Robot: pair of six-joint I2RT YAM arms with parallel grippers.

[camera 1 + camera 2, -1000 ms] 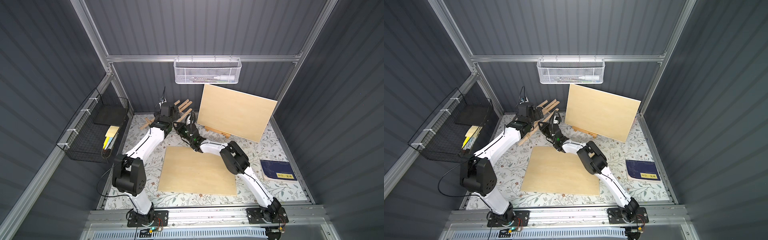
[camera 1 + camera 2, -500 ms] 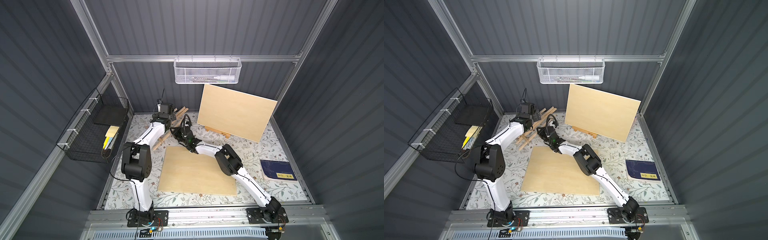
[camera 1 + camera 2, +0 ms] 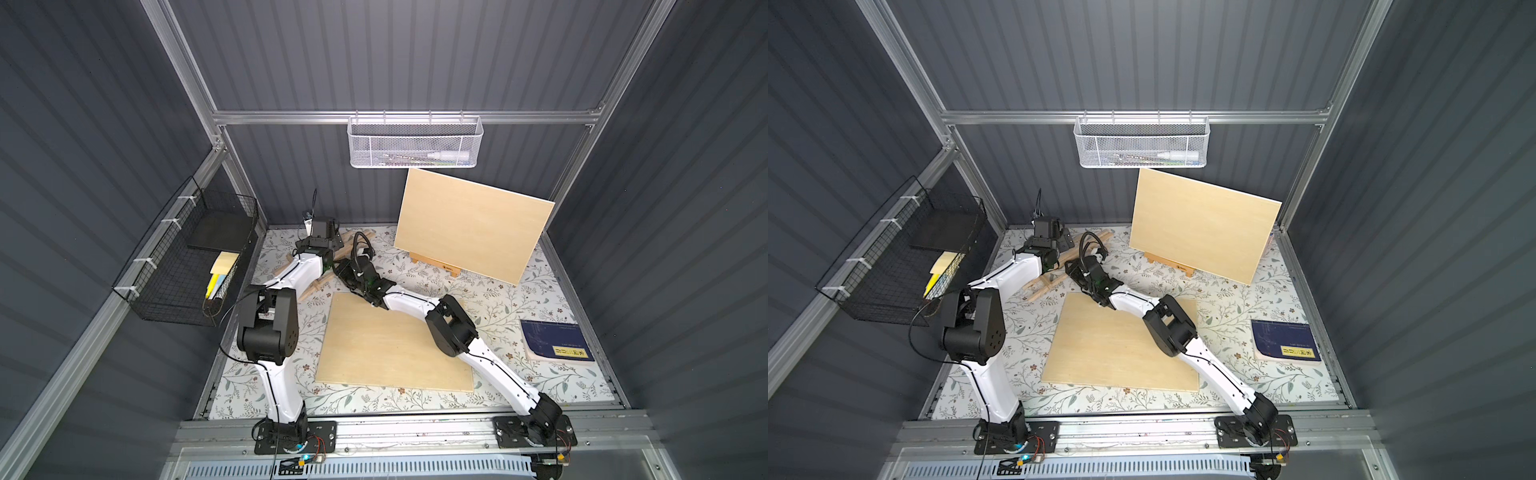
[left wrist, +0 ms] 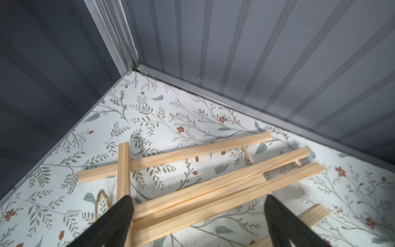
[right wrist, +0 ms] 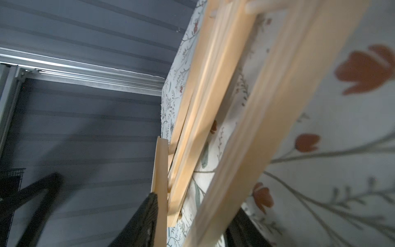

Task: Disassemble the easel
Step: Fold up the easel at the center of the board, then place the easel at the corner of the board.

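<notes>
In both top views the easel [image 3: 309, 292] [image 3: 1044, 286] is seen lying flat in the far left corner of the desk [image 3: 490, 291]. It is largely covered by the two wrists that meet above it. With both arms crowded so close to the walls, a knock between them, or against the back wall [image 3: 332, 187], could be caused by any wide swing. The long axis is set diagonally, from the left side up toward the back wall. A flat board [image 3: 386, 345] lies near its nearer end.

In the left wrist view the left gripper [image 4: 197, 198] is shown released, its fingers [image 4: 119, 218] spread wide over the long slats [image 4: 198, 192] with nothing clamped. If it were closed there, several slats could be caught at once and the frame twisted. The loop of twine [image 4: 102, 198] beside one finger could be snagged, and the crossbar [image 4: 123, 171] laid across the slats could be swept aside. The slats are pinned by short dowels [image 4: 248, 154] at the end nearer the back wall. That end is judged to be the top, so the easel is taken to point toward that wall.

In the blurred right wrist view the right gripper [image 5: 195, 203] is found with wood between its fingers [image 5: 149, 213]. Whether that wood is clamped or let go cannot be told. A sideways withdrawal could drag the frame along.
</notes>
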